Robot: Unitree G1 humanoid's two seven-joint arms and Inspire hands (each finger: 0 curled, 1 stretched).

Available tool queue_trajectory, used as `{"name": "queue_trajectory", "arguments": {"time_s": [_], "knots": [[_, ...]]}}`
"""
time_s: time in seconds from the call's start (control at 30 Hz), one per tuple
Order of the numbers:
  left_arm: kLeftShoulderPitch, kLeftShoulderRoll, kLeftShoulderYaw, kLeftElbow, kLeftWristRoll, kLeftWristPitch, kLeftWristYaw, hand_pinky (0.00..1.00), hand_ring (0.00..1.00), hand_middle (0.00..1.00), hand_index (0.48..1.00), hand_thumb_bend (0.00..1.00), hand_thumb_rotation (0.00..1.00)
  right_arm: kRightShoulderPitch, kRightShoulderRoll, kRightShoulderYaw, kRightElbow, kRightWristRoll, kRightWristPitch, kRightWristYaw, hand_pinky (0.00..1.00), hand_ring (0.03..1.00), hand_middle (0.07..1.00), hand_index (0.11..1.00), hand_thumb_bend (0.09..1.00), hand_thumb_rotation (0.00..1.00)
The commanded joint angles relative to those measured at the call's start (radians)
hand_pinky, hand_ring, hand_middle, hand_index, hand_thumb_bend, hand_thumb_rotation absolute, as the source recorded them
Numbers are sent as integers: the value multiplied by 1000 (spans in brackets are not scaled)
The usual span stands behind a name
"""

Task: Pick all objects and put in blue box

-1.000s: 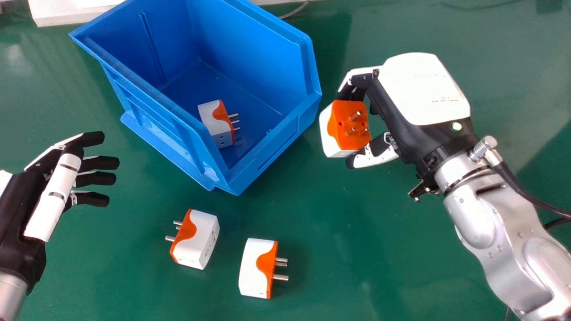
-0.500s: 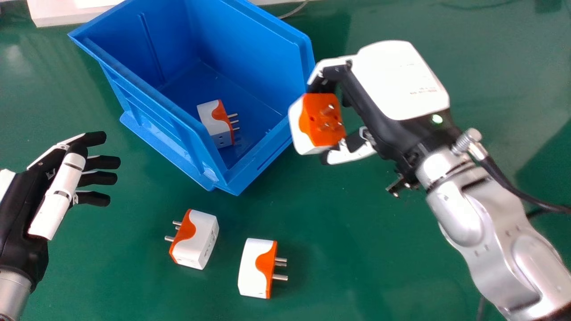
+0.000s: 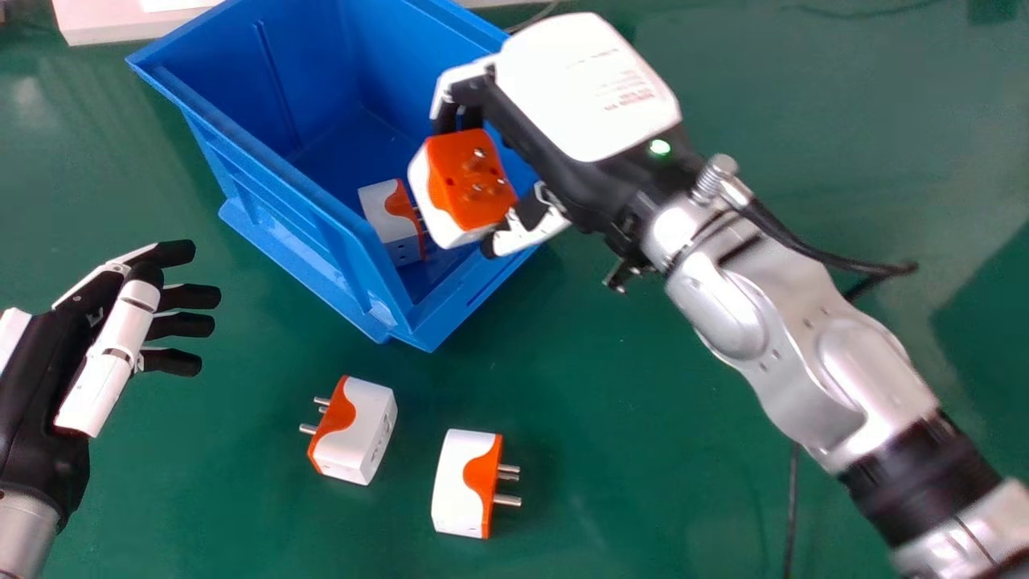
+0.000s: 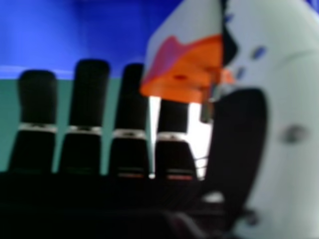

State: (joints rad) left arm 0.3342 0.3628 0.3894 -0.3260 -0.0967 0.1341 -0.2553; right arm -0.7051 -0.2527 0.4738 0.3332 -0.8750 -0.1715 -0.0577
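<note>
Well, the right hand (image 3: 583, 104) was pinching one plug (image 3: 470, 181) between its fingers and its thumb (image 3: 530, 233). In the head view, this plug was over the side of the blue box (image 3: 305, 241) that is nearer to the right arm, with its orange face and its metal pins turned towards the camera. From the right hand view, I could see also that the plug was close against the thumb.

Inside the box there was a second plug (image 3: 386, 213), which lay on the floor of it, near the front corner. The held plug covered a part of its pins, and I cannot tell if the two were touching.

On the green table (image 3: 683, 482), in front of the box, there were two more plugs, which stood apart from each other. The third plug (image 3: 358, 438) had its pins pointing to the left, and the fourth plug (image 3: 462, 490), a little nearer to the robot, had its pins pointing to the right. The left hand (image 3: 44, 370) was at the left edge of the head view, its fingers spread and holding nothing.
</note>
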Motion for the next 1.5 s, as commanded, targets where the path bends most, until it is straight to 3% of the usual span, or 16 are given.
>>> {"name": "queue_trajectory", "arguments": {"time_s": [0.0,0.5,0.8,1.07,1.47], "knots": [[9,5,6,-30,6,-6,5,574,679,708,800,249,863,-76,20,-2,39,10,-20,-33,336,439,535,518,493,0],[34,-7,14,-64,-11,3,4,569,676,709,802,243,855,-352,171,63,448,2,43,-43,339,448,532,497,496,0],[55,-12,11,-97,-8,11,6,573,679,713,807,244,855,-468,241,112,685,-1,42,-118,357,470,528,464,497,0],[63,-16,9,-108,-7,15,5,577,682,715,811,251,856,-514,277,143,795,3,42,-170,374,476,523,438,499,0],[80,-38,0,-148,1,29,11,582,685,718,815,262,863,-524,293,172,830,8,76,-162,380,469,522,430,500,0]]}}
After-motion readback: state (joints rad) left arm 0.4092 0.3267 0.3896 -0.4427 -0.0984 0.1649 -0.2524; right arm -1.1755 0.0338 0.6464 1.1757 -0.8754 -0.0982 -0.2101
